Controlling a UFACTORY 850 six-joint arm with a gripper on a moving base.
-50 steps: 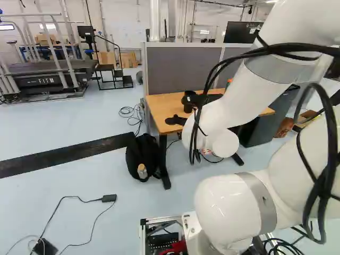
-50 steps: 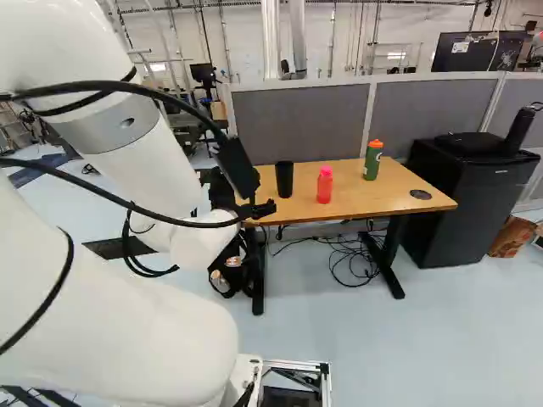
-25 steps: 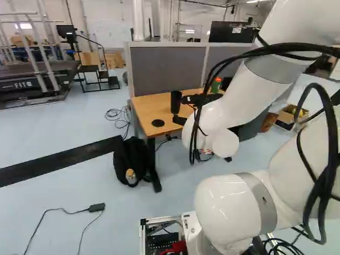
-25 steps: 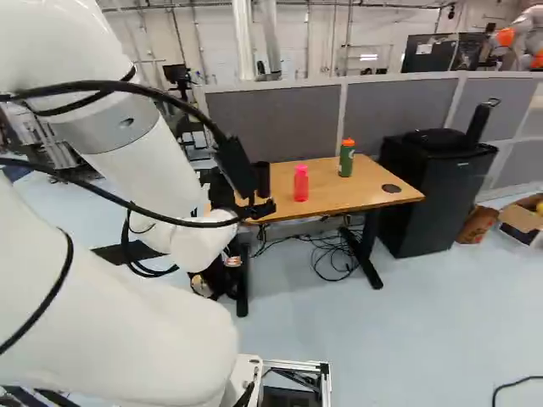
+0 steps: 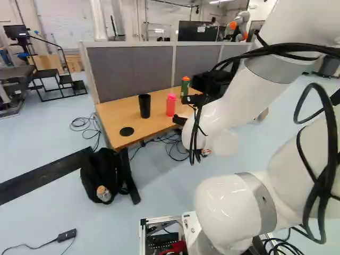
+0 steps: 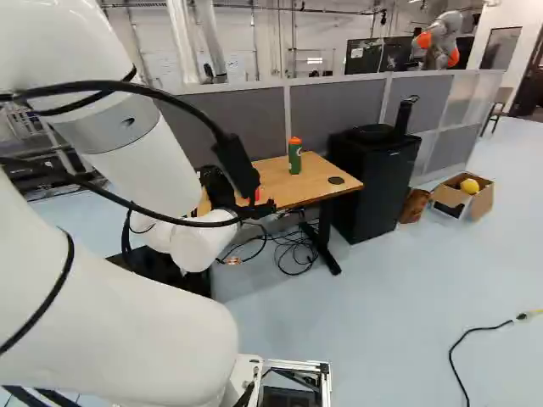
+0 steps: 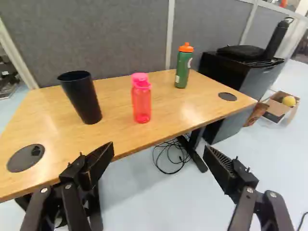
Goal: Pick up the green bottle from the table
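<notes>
In the left base view my gripper [image 5: 179, 110] shows beside the arm, in front of the table. The wrist view shows the gripper [image 7: 159, 148] open, its two fingers wide apart with nothing between them, short of the table's front edge. The green bottle [image 7: 183, 68] with an orange lid stands upright on the wooden table [image 7: 166, 122], near its back edge and the grey partition. It also shows in the right base view, where the green bottle [image 6: 294, 158] stands clear of the arm.
A pink bottle [image 7: 141, 100] and a black cup [image 7: 83, 98] share the table. Beside it stands a black fridge [image 6: 371, 182], then an open box [image 6: 462, 197]. A black backpack [image 5: 101, 175] leans by a table leg; cables [image 6: 295, 254] lie beneath. Another robot [image 6: 439, 41] stands behind the partition.
The base has turned rightward, so the scene has slid left in both base views. The arm holds its pose over its lowest joint. The bottles and cup keep their places on the table.
</notes>
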